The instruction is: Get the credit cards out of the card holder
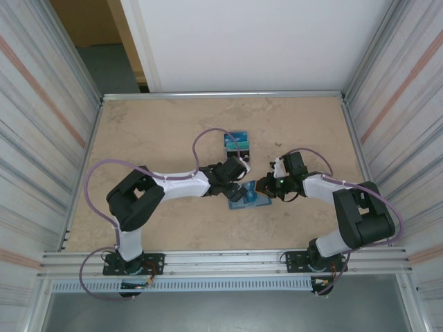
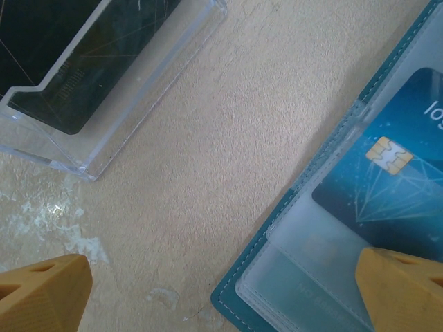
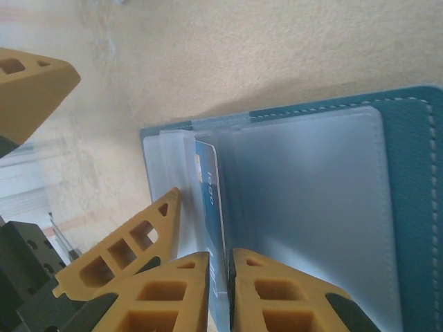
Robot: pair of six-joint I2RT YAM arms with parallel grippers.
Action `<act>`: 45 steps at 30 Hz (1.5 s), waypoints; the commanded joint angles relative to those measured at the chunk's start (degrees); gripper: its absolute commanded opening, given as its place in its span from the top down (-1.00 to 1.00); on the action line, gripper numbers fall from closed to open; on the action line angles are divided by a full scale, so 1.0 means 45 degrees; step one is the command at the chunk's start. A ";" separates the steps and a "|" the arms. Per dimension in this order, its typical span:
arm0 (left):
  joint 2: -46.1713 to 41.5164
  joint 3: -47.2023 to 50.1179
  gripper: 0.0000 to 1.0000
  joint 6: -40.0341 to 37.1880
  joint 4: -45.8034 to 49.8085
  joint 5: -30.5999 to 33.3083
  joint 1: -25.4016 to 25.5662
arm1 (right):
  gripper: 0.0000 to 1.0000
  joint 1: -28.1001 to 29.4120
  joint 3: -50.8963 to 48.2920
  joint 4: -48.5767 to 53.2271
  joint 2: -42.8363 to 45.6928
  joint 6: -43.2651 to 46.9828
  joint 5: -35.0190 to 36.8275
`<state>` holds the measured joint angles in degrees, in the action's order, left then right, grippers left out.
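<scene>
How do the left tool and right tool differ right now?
The left tool stands wide open; the right tool is nearly closed. The left tool holds nothing, straddling the edge of the card holder and bare table; the right tool pinches a credit card. Both are at the card holder, with orange fingers.

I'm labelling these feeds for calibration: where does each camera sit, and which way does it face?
Top external: above and behind the bases, looking down on the beige table and flat teal bifold card holder; both arms show.
Left wrist: faces down at table and holder; left claw open, yellow fingertips in the bottom corners.
Right wrist: low, skimming the holder; right claw pinches a thin blue chip card.
Shared: all three see the holder.
</scene>
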<state>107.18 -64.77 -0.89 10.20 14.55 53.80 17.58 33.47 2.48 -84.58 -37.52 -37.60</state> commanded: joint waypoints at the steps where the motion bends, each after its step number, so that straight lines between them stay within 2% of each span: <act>1: 0.0343 0.0290 -0.97 -0.0135 0.0478 -0.0026 0.0096 | 0.66 0.0236 -0.0173 -0.0614 0.0091 -0.0314 -0.0299; 7: 0.0334 0.0313 -0.97 -0.0062 0.0508 -0.0054 0.0112 | 0.61 0.0590 -0.0027 -0.0915 -0.0300 -0.0391 -0.0218; 15: 0.0285 0.0366 -0.97 0.0000 0.0553 0.0007 0.0100 | 0.81 0.0700 0.0061 -0.0929 -0.0469 -0.0415 -0.0068; 22: 0.0195 0.0396 -0.97 -0.0052 0.0642 0.0174 0.0089 | 0.98 0.0549 0.0535 0.0869 0.0149 0.0445 0.0924; 28: -0.0165 0.0438 -0.97 -0.0248 0.0773 0.0361 0.0078 | 1.00 0.0345 0.1033 0.2490 0.0996 0.1311 0.1515; 41: -0.3088 0.0492 -0.97 -0.0317 0.0979 0.0619 -0.0165 | 1.00 0.0483 0.2048 0.4436 0.3343 0.3311 0.2160; 43: -0.3764 0.0674 -0.97 -0.0256 0.0908 0.0168 -0.0439 | 1.00 0.0588 0.2298 0.4598 0.3672 0.3751 0.2145; 45: -0.4528 0.0922 -0.95 -0.0106 0.0735 -0.0859 -0.0919 | 1.00 0.0739 0.2556 0.4732 0.4018 0.4294 0.2074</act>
<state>91.26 -62.37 -1.69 13.50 14.59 52.10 19.99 42.35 20.95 -68.97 -23.51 -28.29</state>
